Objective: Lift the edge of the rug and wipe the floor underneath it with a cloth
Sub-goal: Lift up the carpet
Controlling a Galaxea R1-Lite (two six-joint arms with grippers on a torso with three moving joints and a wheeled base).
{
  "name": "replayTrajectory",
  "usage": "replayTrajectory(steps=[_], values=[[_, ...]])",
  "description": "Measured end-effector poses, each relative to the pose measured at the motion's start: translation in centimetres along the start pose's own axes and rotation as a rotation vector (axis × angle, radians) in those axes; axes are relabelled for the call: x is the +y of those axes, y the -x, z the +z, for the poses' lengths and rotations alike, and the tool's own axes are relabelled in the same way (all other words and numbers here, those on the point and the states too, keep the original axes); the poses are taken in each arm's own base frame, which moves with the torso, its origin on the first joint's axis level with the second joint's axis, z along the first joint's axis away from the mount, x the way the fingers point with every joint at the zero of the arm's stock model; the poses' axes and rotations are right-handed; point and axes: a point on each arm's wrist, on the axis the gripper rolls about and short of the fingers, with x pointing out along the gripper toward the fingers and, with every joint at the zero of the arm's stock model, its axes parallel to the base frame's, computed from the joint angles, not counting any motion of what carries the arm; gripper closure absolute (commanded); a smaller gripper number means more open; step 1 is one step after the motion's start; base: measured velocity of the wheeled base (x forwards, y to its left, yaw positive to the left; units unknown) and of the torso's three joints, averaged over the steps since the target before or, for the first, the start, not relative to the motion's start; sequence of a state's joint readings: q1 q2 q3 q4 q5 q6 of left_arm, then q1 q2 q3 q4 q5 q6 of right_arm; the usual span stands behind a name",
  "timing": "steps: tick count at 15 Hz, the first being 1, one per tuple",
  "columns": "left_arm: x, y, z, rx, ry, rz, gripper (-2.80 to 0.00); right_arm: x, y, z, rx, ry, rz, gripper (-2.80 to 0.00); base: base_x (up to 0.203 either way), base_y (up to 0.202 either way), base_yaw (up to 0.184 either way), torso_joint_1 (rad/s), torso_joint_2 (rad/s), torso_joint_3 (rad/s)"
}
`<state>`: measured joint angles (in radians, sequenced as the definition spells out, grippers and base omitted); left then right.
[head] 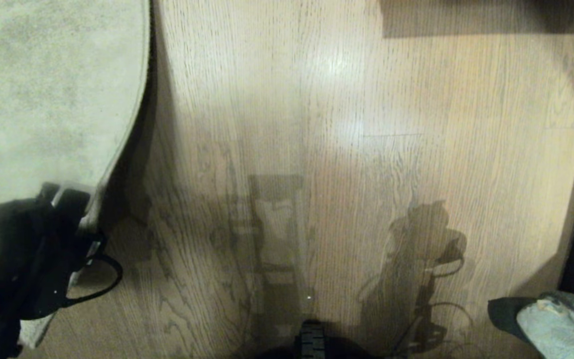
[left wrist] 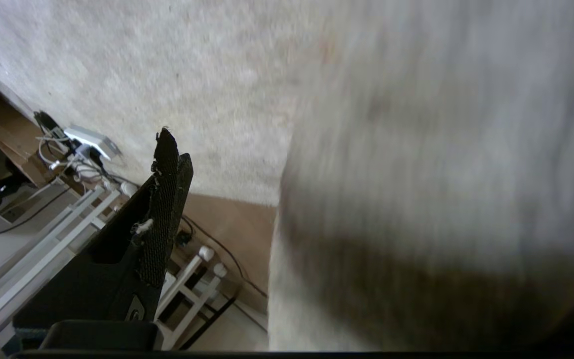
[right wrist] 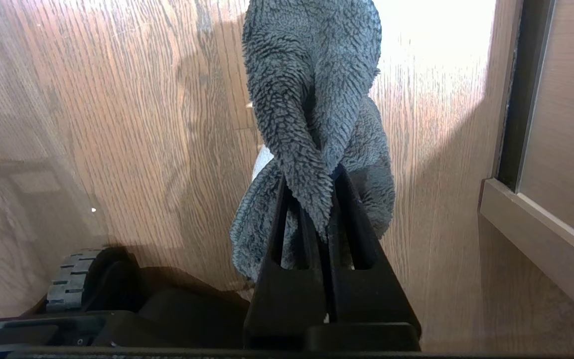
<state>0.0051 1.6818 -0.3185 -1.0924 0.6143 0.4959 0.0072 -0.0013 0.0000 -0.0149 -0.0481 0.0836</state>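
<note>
The rug edge (head: pixel 135 114) curves up off the floor (head: pixel 317 149) at the left, its border at the left gripper (head: pixel 70 199), whose jaws stand wide apart around it. The cloth (right wrist: pixel 312 109) hangs pinched in the closed right gripper (right wrist: pixel 312 199) at lower right.

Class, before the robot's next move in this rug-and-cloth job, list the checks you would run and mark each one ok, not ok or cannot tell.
1. Cloth secured: ok. The right end effector is clamped shut on it.
2. Rug edge raised: ok. It curls up off the floor, with dark shadow beneath it.
3. Left end effector gripping the rug edge: cannot tell. It sits at the edge with its jaws wide.
4. Cloth positioned at the lifted edge: not ok. It hangs at the robot's far right, well away from the rug.
</note>
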Motion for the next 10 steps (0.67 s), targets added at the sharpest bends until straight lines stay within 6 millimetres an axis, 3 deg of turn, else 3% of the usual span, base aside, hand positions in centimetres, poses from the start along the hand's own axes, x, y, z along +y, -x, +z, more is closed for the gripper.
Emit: replayTrajectory(steps=[7,8,10], values=[[0.4,2.1,-2.3,0.046,-0.034,-0.025,-2.8,0.0,0.0,0.0,0.0,0.0,0.0,0.0,0.0,0.0,0.0,0.0,0.0,0.0],[0.4,2.3,-2.5,0.048,-0.037,-0.027,0.0,0.0,0.0,0.0,0.0,0.0,0.0,0.0,0.0,0.0,0.0,0.0,0.0,0.0],[0.5,2.5,-2.7,0.05,-0.038,-0.029,0.0,0.0,0.0,0.0,0.0,0.0,0.0,0.0,0.0,0.0,0.0,0.0,0.0,0.0]])
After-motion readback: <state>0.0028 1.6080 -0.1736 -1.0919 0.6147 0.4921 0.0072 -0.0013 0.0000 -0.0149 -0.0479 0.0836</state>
